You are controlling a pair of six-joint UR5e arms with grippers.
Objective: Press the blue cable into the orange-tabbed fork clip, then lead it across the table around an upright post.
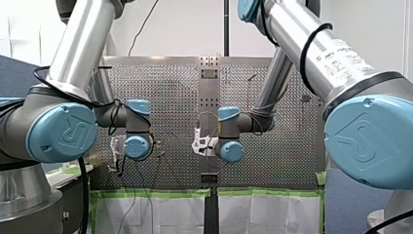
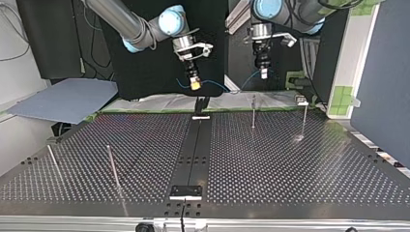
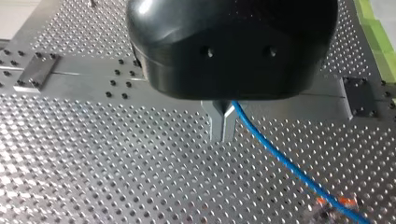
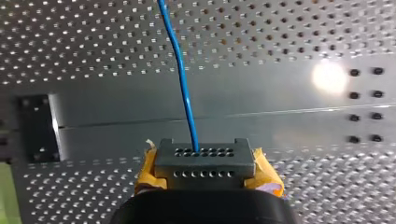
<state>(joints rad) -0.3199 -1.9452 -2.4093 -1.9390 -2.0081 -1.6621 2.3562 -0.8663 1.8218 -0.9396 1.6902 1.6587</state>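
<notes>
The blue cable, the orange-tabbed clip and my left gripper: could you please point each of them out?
blue cable (image 3: pixel 280 161), left wrist view, midway along its visible run.
orange-tabbed clip (image 3: pixel 348 201), left wrist view, on an orange tab.
my left gripper (image 3: pixel 222 138), left wrist view, between its fingertips.

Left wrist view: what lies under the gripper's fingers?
Bare perforated table, and the blue cable running from the fingers toward an orange-tabbed clip. The left gripper has a black body that covers the cable's start.

Bright, even light; a white glare spot blooms on the table (image 4: pixel 329 77); the wrist views' foregrounds blur.
</notes>
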